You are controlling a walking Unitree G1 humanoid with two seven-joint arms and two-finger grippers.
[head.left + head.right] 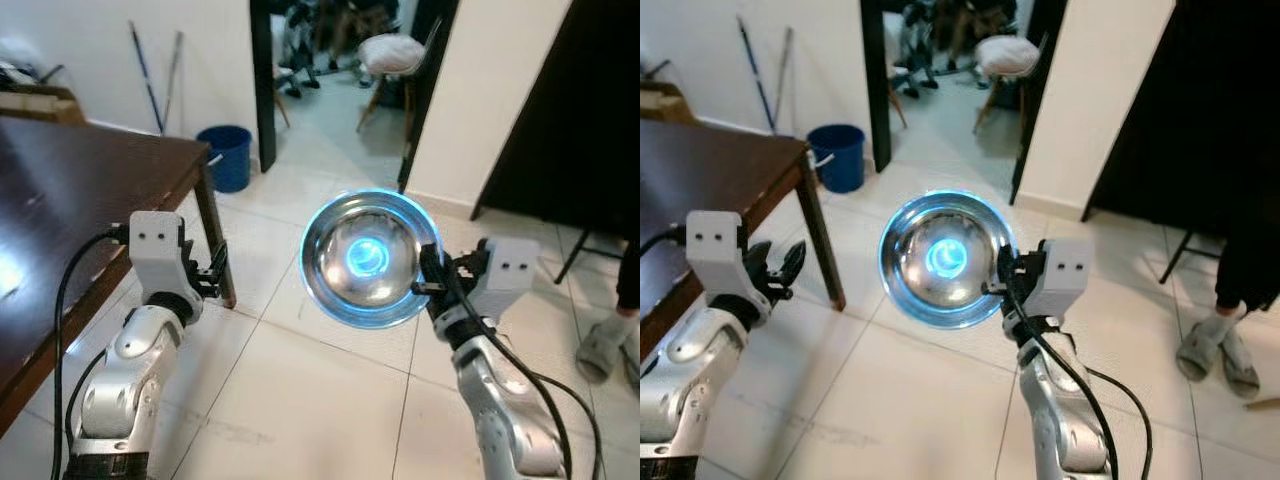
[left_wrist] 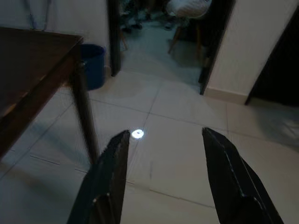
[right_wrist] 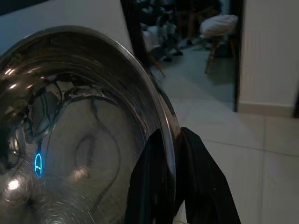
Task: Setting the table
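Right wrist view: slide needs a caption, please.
Right gripper pinching the rim of a steel bowl above the tiled floor.

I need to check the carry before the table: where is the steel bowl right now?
The steel bowl is held above the tiled floor, its rim pinched by the right gripper, right of the dark wooden table.

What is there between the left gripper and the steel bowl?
Only bare floor tiles separate the left gripper from the steel bowl, per the left eye view.
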